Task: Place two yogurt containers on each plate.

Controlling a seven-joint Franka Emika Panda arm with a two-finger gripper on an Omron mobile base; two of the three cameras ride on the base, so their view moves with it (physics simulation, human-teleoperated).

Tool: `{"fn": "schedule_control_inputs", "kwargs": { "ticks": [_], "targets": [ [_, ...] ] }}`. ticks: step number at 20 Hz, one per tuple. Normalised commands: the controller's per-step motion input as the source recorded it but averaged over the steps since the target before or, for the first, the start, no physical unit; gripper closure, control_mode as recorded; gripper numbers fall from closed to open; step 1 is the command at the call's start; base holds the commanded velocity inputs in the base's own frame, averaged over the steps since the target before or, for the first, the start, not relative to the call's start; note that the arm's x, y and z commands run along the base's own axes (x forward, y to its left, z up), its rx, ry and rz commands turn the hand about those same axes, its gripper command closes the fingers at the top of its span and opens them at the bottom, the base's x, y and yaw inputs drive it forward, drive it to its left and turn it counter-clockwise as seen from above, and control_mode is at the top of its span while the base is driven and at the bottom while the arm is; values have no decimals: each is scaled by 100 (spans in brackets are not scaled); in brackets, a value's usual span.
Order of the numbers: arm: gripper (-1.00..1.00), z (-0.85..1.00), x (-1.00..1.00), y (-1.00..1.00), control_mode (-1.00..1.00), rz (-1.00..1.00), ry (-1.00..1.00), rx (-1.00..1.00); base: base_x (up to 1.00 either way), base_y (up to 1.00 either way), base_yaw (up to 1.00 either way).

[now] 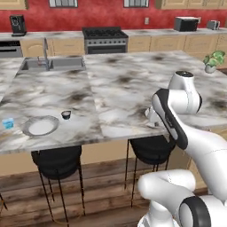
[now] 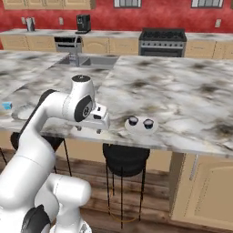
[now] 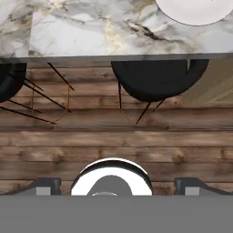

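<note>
A white plate (image 2: pixel 141 128) near the counter's front edge carries two dark yogurt containers (image 2: pixel 133 121) (image 2: pixel 148 123). My gripper (image 2: pixel 89 130) hangs open and empty just left of that plate, over the counter's front edge. In the hand view the gripper (image 3: pixel 116 185) looks down past the edge at the floor, with this plate's rim (image 3: pixel 195 11) at the top right. The other plate (image 1: pixel 40 127) lies bare at the far left. A dark yogurt container (image 1: pixel 66 115) stands on the counter just right of it, and a small bright blue one (image 1: pixel 7 123) to its left.
Two black stools (image 1: pixel 57 162) (image 1: pixel 148 148) stand under the counter's overhang on a wooden floor. A sink (image 1: pixel 53 64) is set in the far side of the island. A potted plant (image 1: pixel 213 60) stands at the right. My own arm hides part of the right plate in the left base view.
</note>
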Motion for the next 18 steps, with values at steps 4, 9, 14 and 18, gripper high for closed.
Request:
{"fn": "schedule_control_inputs", "kwargs": {
  "ticks": [4, 9, 14, 18],
  "targets": [
    [-100, 0, 0, 0, 100, 0, 0, 0, 0, 100, 0],
    [-100, 0, 0, 0, 100, 0, 0, 0, 2, 100, 0],
    [-100, 0, 0, 0, 100, 0, 0, 0, 20, 100, 0],
    [-100, 0, 0, 0, 100, 0, 0, 0, 39, 85, 0]
  ]
}}
